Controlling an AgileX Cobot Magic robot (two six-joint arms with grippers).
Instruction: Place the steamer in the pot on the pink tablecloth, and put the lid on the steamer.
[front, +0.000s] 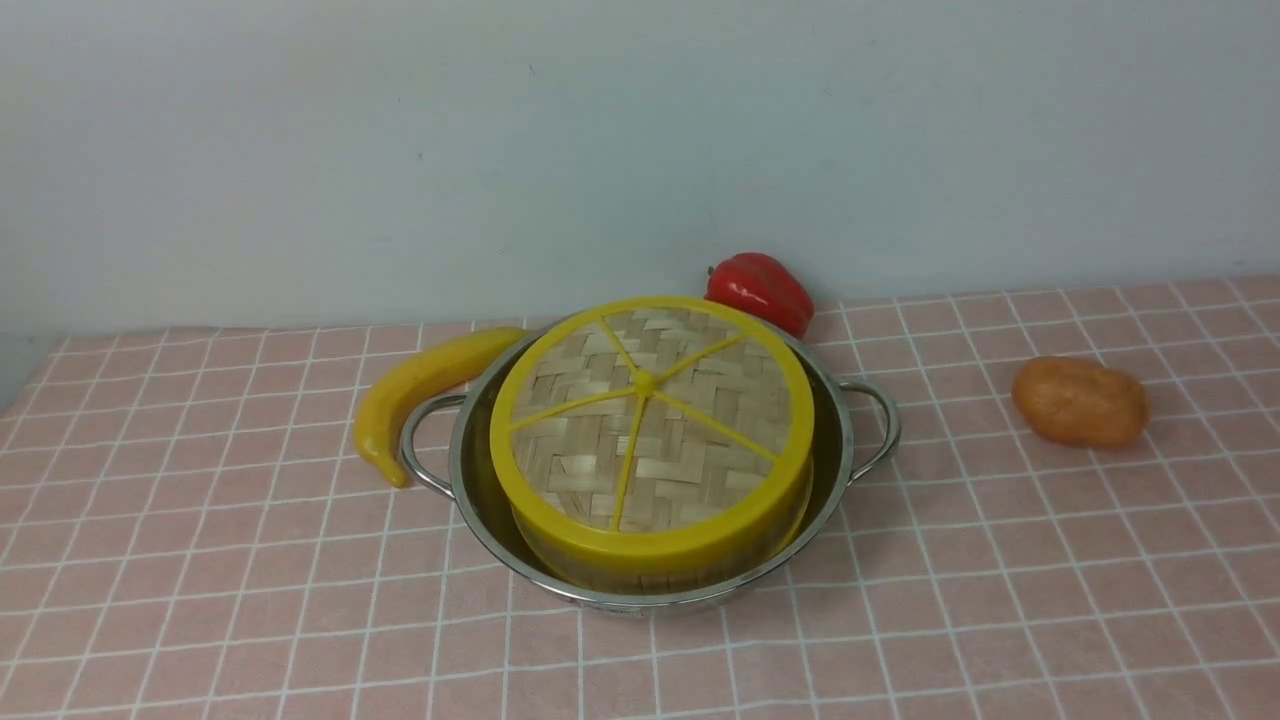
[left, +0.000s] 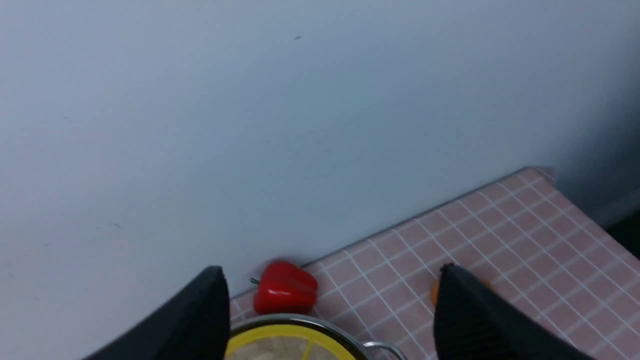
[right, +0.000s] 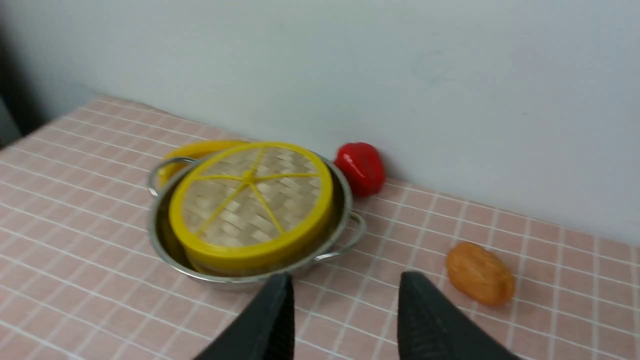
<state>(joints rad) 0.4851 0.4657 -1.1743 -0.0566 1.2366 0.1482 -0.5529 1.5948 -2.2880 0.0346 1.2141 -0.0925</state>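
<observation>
The shiny steel pot (front: 835, 420) stands on the pink tablecloth (front: 200, 560). The steamer (front: 640, 572) sits inside it, only its lower wall showing. The woven lid (front: 650, 420) with yellow rim and spokes lies on the steamer. Neither arm shows in the front view. My left gripper (left: 332, 272) is open and empty, raised well above the pot's near side; the lid's edge (left: 287, 345) shows below it. My right gripper (right: 345, 280) is open and empty, held apart from the pot (right: 345, 200); the lid (right: 250, 200) shows whole there.
A yellow banana (front: 420, 385) lies against the pot's left handle. A red bell pepper (front: 762, 288) sits behind the pot by the wall. An orange-brown potato (front: 1080, 402) lies to the right. The wall stands close behind.
</observation>
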